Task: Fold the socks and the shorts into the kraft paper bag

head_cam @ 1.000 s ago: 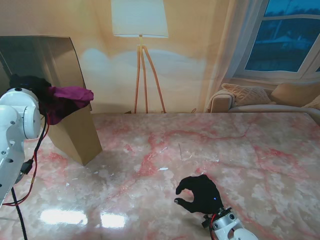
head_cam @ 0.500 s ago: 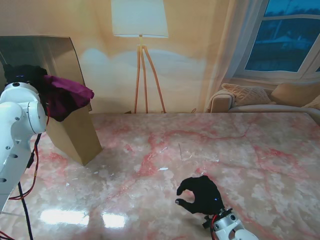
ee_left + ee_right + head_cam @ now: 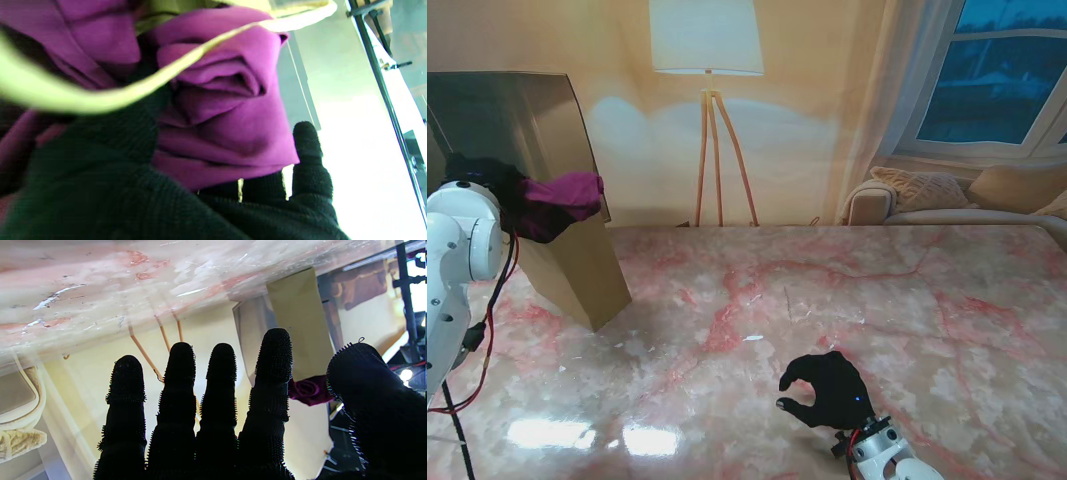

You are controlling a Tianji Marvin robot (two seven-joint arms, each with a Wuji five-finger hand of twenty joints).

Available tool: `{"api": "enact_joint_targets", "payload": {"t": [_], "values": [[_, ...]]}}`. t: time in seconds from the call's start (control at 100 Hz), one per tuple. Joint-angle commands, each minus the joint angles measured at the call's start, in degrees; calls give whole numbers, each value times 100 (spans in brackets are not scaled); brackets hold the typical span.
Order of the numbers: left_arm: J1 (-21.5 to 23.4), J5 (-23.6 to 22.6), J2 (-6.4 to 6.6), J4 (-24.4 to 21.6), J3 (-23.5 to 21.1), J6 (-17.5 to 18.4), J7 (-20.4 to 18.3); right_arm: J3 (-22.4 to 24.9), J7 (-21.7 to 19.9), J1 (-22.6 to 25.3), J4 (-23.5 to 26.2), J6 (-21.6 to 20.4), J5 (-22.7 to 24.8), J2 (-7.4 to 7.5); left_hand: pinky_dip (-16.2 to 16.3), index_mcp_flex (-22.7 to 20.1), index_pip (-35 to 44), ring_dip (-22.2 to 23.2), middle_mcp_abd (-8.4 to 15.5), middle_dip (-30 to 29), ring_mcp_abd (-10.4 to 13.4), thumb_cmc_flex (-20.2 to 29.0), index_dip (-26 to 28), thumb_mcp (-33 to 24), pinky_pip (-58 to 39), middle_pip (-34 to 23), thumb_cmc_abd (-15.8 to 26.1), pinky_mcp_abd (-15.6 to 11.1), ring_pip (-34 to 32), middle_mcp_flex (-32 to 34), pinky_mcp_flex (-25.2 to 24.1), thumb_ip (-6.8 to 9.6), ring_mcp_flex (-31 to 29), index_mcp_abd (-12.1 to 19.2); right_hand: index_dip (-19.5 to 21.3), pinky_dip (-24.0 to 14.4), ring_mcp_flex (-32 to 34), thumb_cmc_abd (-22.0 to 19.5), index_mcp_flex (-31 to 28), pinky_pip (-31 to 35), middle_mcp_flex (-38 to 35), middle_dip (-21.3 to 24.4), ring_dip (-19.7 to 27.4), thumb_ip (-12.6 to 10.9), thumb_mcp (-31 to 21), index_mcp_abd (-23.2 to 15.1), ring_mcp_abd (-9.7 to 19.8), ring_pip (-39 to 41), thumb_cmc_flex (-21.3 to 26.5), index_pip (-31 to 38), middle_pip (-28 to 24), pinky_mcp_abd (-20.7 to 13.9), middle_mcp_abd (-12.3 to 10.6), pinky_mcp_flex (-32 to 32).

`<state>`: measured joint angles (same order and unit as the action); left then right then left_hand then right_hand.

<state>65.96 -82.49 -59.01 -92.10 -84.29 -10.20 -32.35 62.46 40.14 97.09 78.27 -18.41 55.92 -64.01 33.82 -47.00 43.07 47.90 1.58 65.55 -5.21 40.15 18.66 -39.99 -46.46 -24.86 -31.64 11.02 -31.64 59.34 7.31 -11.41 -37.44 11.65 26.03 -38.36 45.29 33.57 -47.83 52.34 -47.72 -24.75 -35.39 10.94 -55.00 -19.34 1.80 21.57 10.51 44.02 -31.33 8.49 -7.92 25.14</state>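
The left hand [image 3: 487, 185] clutches bunched purple shorts [image 3: 565, 195] at the kraft paper bag [image 3: 577, 270] mouth.

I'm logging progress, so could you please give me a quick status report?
Left hand shut on purple garment at kraft bag mouth. Right hand idle, holding nothing. Nothing blocking.

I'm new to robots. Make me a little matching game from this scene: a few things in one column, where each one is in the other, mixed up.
Things:
1. purple cloth
2. kraft paper bag
3. right hand
4. floor lamp

Places:
A. behind the table, by the wall
B. low over the marble, nearer to me, holding nothing
C. standing at the table's left
D. held by the left hand at the bag's mouth

Pairs: 1-D, 2-C, 3-B, 4-A
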Motion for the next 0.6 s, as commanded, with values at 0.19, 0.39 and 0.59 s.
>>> {"api": "enact_joint_targets", "payload": {"t": [0.19,0.39,0.59], "values": [[32,-48,123,30,-88,465,-567,-117,14,-52,-41,-24,-1,-28,-92,-241,483,-271,337,-340,158,54,-221,-855,-13,694,-266,103,212,329,83,-19,-193,392,-24,-169,-132,-83,75,-63,130,14,93,208,17,-147,4,-93,55,181,51,83,32,-74],[23,258,141,-30,-152,393,-858,-106,-24,-44,-27,-21,-7,-25,-230,457,-1152,-996,163,-3528,198,-532,85,-1447,329,966,-258,38,947,-629,-59,108,148,-293,-18,-169,-126,-88,49,-65,115,12,92,205,18,-138,-7,-90,52,192,47,84,38,-80],[11,527,170,-267,-311,310,-1462,-111,-7,-55,-41,-19,-13,-29,-336,1391,-2351,-1679,-191,-4404,66,-1059,-282,-1368,918,1580,-781,-30,1715,-1901,-490,249,1004,-902,-15,-172,-133,-126,54,-64,114,10,91,188,36,-132,-5,-90,32,184,48,81,33,-87]]}}
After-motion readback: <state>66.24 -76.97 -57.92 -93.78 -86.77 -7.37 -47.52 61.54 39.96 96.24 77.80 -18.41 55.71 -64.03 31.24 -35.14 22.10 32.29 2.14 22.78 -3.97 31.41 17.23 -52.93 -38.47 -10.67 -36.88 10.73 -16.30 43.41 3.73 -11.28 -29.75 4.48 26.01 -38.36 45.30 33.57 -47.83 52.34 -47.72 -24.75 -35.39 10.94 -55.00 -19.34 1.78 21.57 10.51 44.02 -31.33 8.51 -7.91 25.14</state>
